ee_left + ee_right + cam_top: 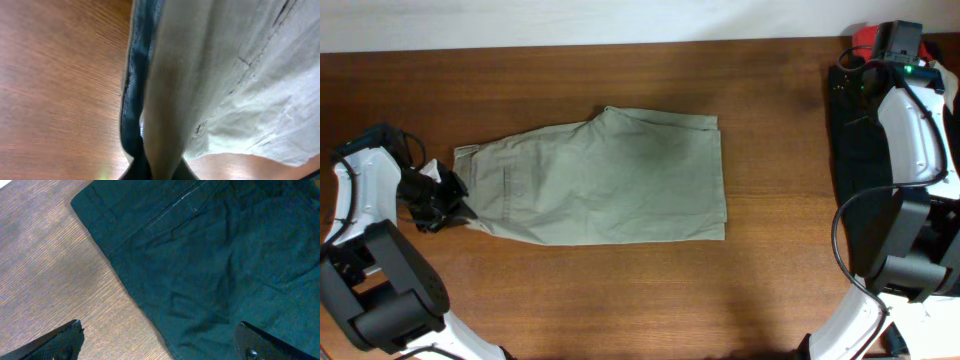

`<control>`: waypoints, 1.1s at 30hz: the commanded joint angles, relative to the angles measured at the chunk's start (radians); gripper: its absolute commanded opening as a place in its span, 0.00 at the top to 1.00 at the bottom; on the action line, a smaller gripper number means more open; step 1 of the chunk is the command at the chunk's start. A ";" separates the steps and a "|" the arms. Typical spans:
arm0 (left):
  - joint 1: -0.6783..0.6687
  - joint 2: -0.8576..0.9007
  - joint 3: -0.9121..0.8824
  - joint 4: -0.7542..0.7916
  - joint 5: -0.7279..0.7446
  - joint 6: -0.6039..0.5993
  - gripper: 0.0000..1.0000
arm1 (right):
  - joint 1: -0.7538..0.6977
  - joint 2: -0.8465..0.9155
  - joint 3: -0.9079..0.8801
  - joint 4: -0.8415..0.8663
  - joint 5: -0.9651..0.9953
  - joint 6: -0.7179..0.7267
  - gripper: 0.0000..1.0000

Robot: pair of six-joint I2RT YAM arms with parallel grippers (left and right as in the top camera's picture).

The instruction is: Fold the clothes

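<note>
The shorts (600, 180) lie flat in the middle of the desk (620, 300), waistband (467, 185) toward the left edge. The left claw (442, 200) is clenched on the waistband corner. The right claw (160, 342) hangs released over the black garment (210, 255) by the right edge.

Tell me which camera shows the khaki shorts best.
Overhead: the khaki shorts lie spread out, whole outline visible. The left wrist view gives only a blurred close-up of their fabric and a seam. The right wrist view misses them, showing a black garment instead.
</note>
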 commanded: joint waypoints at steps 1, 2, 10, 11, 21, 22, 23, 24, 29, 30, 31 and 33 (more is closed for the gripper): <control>-0.002 -0.026 -0.009 0.046 -0.068 -0.005 0.01 | 0.000 -0.023 0.013 0.000 0.013 0.004 0.01; 0.000 -0.026 -0.009 0.074 -0.110 -0.005 0.01 | 0.000 -0.023 0.013 0.000 0.013 0.004 0.01; 0.027 -0.016 -0.009 0.447 -0.035 0.222 0.01 | 0.000 -0.023 0.013 0.000 0.013 0.004 0.01; 0.027 0.000 -0.009 0.466 0.025 0.244 0.01 | 0.000 -0.022 0.013 0.000 0.013 0.005 0.01; 0.027 0.258 -0.009 0.531 0.151 0.315 0.42 | 0.000 -0.023 0.013 0.000 0.013 0.004 0.01; 0.027 0.275 -0.009 0.522 0.195 0.315 0.42 | 0.000 -0.023 0.013 0.000 0.013 0.004 0.01; 0.023 0.291 -0.009 0.504 0.215 0.315 0.42 | 0.000 -0.023 0.013 0.000 0.013 0.004 0.01; 0.016 0.305 -0.009 0.473 0.214 0.315 0.42 | 0.000 -0.023 0.013 0.000 0.013 0.005 0.01; -0.019 0.313 -0.009 0.428 0.151 0.333 0.88 | 0.000 -0.023 0.013 0.000 0.013 0.005 0.01; -0.019 0.313 -0.009 0.425 0.111 0.333 0.99 | 0.000 -0.023 0.013 0.000 0.013 0.005 0.01; -0.018 0.313 -0.008 0.424 0.082 0.333 0.99 | 0.000 -0.023 0.013 0.000 0.013 0.005 0.01; -0.010 0.312 0.025 0.389 -0.010 0.325 0.99 | 0.000 -0.023 0.013 0.000 0.013 0.004 0.01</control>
